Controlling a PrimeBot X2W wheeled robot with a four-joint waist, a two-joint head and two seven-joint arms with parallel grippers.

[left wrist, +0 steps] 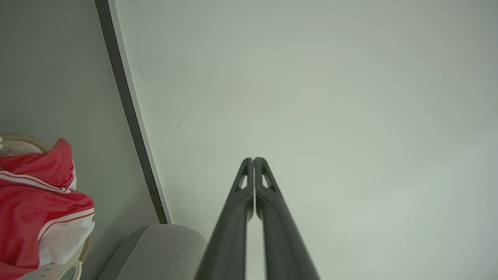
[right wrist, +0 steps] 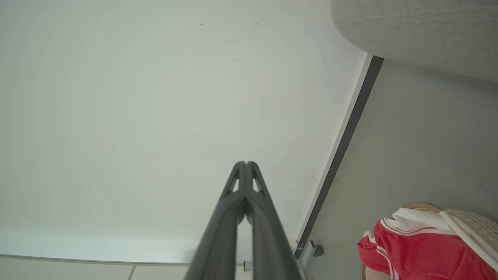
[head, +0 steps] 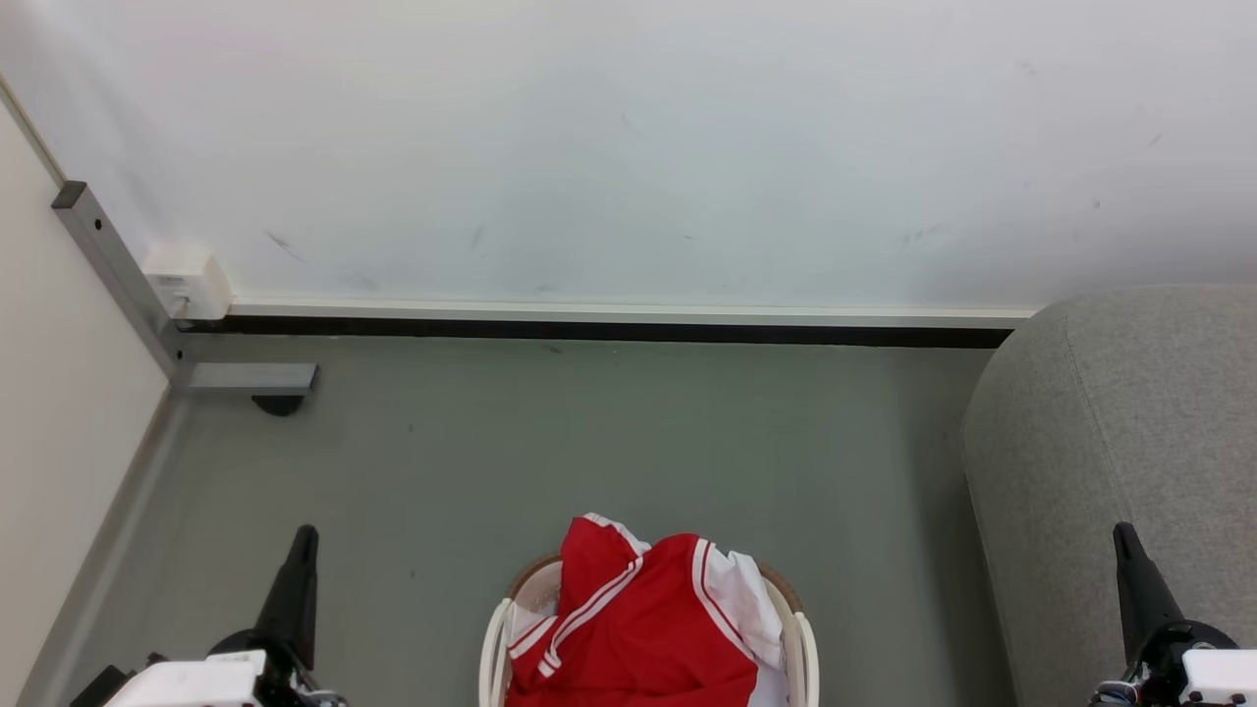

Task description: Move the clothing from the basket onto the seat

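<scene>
Head view: the red-and-white clothing (head: pixel 638 628) is heaped in the laundry basket (head: pixel 807 648), which stands on the grey floor (head: pixel 589 442) at the bottom centre, between the two arms. The left hand (head: pixel 304 538) rises at the lower left and the right hand (head: pixel 1124 535) at the lower right. Both are well apart from the heap, pointing toward the white wall (head: pixel 628 147), each with its fingers pressed together and holding nothing. The sofa (head: pixel 1110 422) fills the right side, and the right hand's fingers overlap it. The basket looks somewhat nearer the left hand, with the sofa beyond it on the right. The frame edge cuts the basket off, so its long axis probably cannot be judged here.

Left wrist view: the left hand (left wrist: pixel 253 160) is closed to a single point and aimed at bare wall. The clothing (left wrist: pixel 35 202) spills over the basket rim (left wrist: pixel 15 137) far to the left, and a sofa corner (left wrist: pixel 163 249) sits low between them.

Right wrist view: the right hand (right wrist: pixel 246 163) is likewise closed and empty. The clothing (right wrist: pixel 420 252) and basket (right wrist: pixel 474 225) are at the lower right, and the sofa (right wrist: pixel 420 35) at the upper right.

Nothing is on the sofa in these views, so I judge the task not yet begun. Either hand must open, then turn inward and down to reach the heap.
</scene>
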